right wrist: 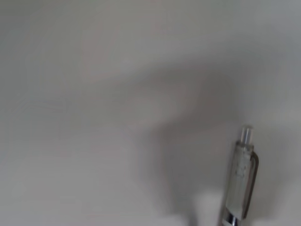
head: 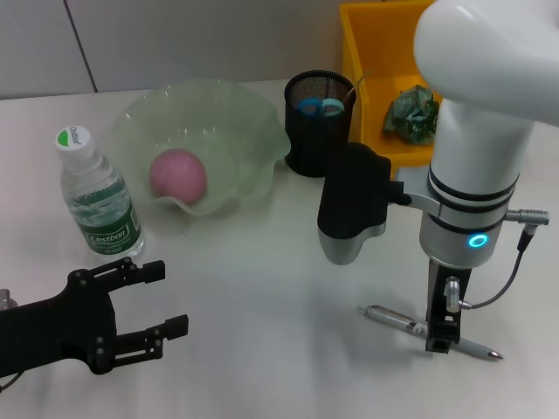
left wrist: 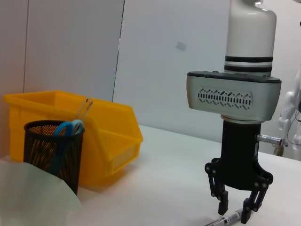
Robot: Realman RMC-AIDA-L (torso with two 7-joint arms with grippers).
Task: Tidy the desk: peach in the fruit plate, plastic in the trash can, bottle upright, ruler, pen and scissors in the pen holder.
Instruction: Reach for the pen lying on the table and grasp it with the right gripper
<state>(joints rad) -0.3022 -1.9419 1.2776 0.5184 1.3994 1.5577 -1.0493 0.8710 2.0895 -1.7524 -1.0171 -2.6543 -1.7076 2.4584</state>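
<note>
**Right gripper lowered over the pen on the desk**

In the head view, the right gripper (head: 441, 339) is seen pointing straight down at the near right of the white table (head: 262, 288), its fingertips set on either side of the pen (head: 431, 332), which lies flat. The peach (head: 178, 174) is seen inside the pale green fruit plate (head: 249, 113). The water bottle (head: 98, 197) stands upright, just to the left of the plate. The black mesh pen holder (head: 319, 122) is placed right of the plate, with blue scissors (head: 318, 106) inside. Crumpled green plastic (head: 412, 113) lies in the yellow bin (head: 367, 61) behind it. The left gripper (head: 144, 305) is held low at the near left, its fingers spread apart and empty.

In the left wrist view, the right gripper (left wrist: 234, 208) is shown with its fingers straddling the pen (left wrist: 225, 220); a gap is visible between them, so the pen is not yet clamped. The pen holder (left wrist: 52, 153) and the yellow bin (left wrist: 110, 141) are seen at the far side, and a clear ruler (left wrist: 83, 109) leans out of the holder.

In the right wrist view, only the pen (right wrist: 241, 176) is shown against the table (right wrist: 94, 117)
</note>
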